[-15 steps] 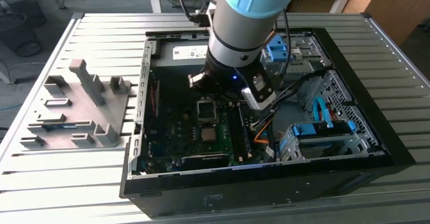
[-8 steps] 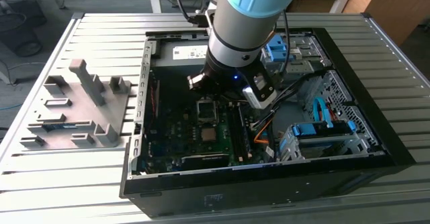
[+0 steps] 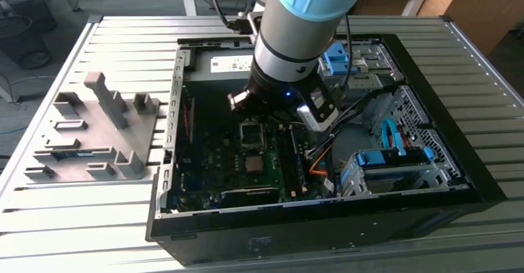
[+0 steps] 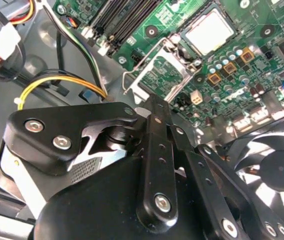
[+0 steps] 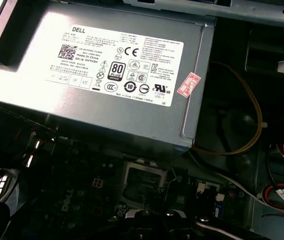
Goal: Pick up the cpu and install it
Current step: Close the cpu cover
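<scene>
One gripper (image 3: 266, 118) is held low inside the case (image 3: 327, 227), over the board (image 3: 200, 162); its jaws are clenched on nothing. The cpu (image 3: 256, 164) is seen lying flat on the board, at six o'clock from the gripper in the exterior view and apart from it, with a metal frame (image 3: 250, 135) between them.

An open black computer case (image 3: 327, 227) lies on a slatted metal table (image 3: 82, 224). Beside it, on the exterior view's left, sits a grey moulded rack (image 3: 107, 110), with what may be a small blue-green strip (image 3: 72, 154) in one slot. Inside the case are a grey power box (image 5: 107, 120) with a white label (image 5: 117, 62), a green circuit board (image 4: 242, 70), a black fan (image 4: 277, 160), a yellow cable (image 4: 57, 80) and blue drive brackets (image 3: 393, 157).
</scene>
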{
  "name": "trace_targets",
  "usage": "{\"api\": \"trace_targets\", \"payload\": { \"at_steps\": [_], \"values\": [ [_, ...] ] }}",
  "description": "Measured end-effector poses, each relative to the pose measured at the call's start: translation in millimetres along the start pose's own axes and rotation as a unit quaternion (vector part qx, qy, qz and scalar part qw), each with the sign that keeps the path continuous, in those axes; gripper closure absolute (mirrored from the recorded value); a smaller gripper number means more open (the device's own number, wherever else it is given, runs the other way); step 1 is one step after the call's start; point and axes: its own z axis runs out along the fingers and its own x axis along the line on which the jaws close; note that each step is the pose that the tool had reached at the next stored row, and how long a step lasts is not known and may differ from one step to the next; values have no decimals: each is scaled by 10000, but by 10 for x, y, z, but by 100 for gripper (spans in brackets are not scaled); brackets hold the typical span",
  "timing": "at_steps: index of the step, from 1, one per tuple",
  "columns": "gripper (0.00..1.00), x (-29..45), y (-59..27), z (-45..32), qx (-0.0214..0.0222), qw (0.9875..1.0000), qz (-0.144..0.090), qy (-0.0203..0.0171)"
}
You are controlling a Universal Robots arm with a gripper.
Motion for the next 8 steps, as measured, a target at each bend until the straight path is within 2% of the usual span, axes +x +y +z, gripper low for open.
{"api": "trace_targets", "payload": {
  "at_steps": [8],
  "values": [
    [90,0,0,0,11,9998,-185,51]
  ]
}}
